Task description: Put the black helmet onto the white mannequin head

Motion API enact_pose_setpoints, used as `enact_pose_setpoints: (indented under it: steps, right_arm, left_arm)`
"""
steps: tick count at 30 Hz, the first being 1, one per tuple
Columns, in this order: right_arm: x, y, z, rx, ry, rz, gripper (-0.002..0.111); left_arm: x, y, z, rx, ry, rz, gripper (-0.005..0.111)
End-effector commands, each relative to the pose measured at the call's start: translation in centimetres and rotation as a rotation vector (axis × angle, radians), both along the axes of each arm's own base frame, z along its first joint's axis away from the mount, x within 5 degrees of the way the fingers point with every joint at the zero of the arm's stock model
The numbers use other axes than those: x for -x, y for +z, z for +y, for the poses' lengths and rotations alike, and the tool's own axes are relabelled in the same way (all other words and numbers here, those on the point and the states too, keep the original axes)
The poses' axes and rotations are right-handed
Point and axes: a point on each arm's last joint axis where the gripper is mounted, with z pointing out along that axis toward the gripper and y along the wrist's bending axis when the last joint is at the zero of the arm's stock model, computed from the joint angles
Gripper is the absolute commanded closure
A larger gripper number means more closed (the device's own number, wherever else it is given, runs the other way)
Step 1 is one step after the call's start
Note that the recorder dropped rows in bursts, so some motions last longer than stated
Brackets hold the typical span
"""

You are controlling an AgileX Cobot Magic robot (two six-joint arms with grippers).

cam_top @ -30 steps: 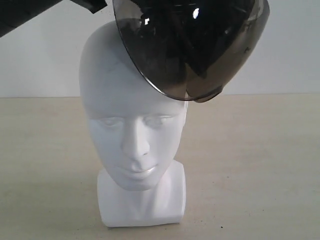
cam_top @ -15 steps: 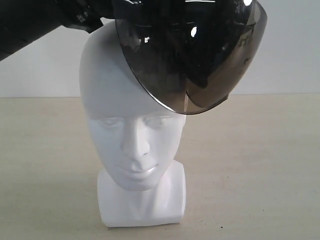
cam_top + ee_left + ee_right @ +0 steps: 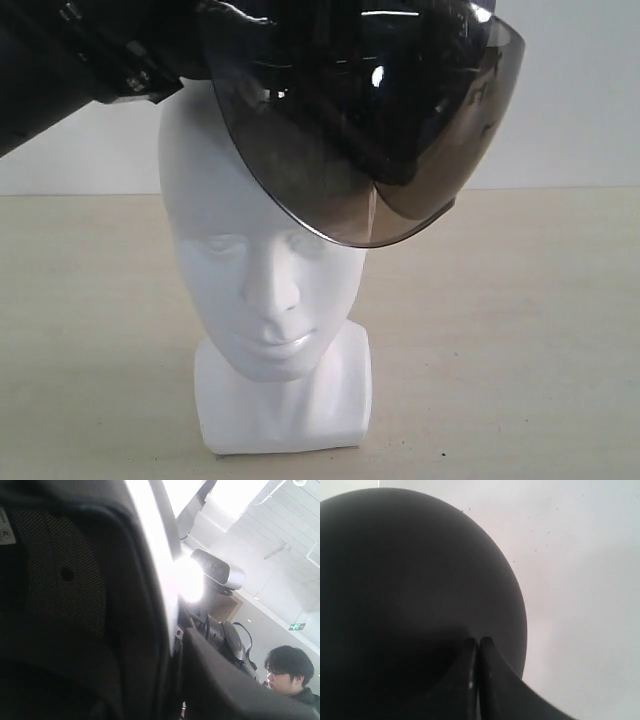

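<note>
The white mannequin head (image 3: 265, 290) stands upright on its squared neck base, facing the exterior camera. The black helmet (image 3: 340, 150) hangs tilted over its crown and right side, and the smoky visor covers the forehead down to the brow. My left arm (image 3: 90, 70) reaches in from the upper left. In the left wrist view my left gripper (image 3: 175, 645) is shut on the helmet's rim, beside the inner padding (image 3: 60, 580). My right gripper (image 3: 478, 641) is shut, with its fingertips together against the outer shell (image 3: 410, 580). The right arm is hidden in the exterior view.
The head stands on a beige tabletop (image 3: 520, 330) in front of a plain white wall (image 3: 580, 100). In the left wrist view a person (image 3: 290, 672) and a mounted camera (image 3: 217, 570) show behind the helmet.
The helmet has moved left and down, so it covers more of the head's crown. The left arm has come further into the exterior view from the upper left.
</note>
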Motion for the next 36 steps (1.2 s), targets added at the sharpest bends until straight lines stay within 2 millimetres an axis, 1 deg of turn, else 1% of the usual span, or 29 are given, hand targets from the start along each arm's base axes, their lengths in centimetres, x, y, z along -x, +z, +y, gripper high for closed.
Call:
enact_pose_setpoints:
  steps: [1, 5, 10, 16, 20, 23, 30, 33, 36]
  right_arm:
    - [-0.5, 0.3, 0.4, 0.000, 0.022, 0.002, 0.109]
    - [-0.5, 1.0, 0.7, -0.002, 0.055, 0.004, 0.109]
    - [-0.5, 0.9, 0.8, 0.003, 0.068, 0.014, 0.109]
    - [-0.8, 0.2, 1.3, 0.023, 0.107, 0.064, 0.109]
    - [-1.4, -0.3, 1.7, 0.017, 0.118, 0.094, 0.109]
    - [-1.6, -0.5, 1.8, 0.014, 0.127, 0.110, 0.109]
    - [-1.4, -0.6, 2.0, 0.016, 0.156, 0.121, 0.109]
    - [-1.4, -0.9, 2.2, 0.024, 0.179, 0.145, 0.109]
    - [-1.9, -1.5, 2.6, 0.029, 0.198, 0.180, 0.109]
  left_arm:
    - [0.2, 0.3, 0.6, 0.022, 0.048, -0.014, 0.102]
    - [0.2, 0.3, 0.6, 0.022, 0.048, -0.013, 0.102]
    - [0.3, -0.3, 0.5, 0.004, 0.042, -0.003, 0.102]
    - [0.7, -2.0, 0.9, -0.013, 0.062, 0.042, 0.102]
    - [1.1, -2.5, 1.1, -0.020, 0.071, 0.051, 0.102]
    - [1.4, -2.8, 1.3, -0.021, 0.077, 0.055, 0.102]
    - [1.8, -3.1, 1.5, -0.027, 0.080, 0.057, 0.102]
    - [1.9, -3.1, 1.5, -0.028, 0.080, 0.050, 0.102]
    - [1.9, -3.1, 1.5, -0.032, 0.078, 0.048, 0.102]
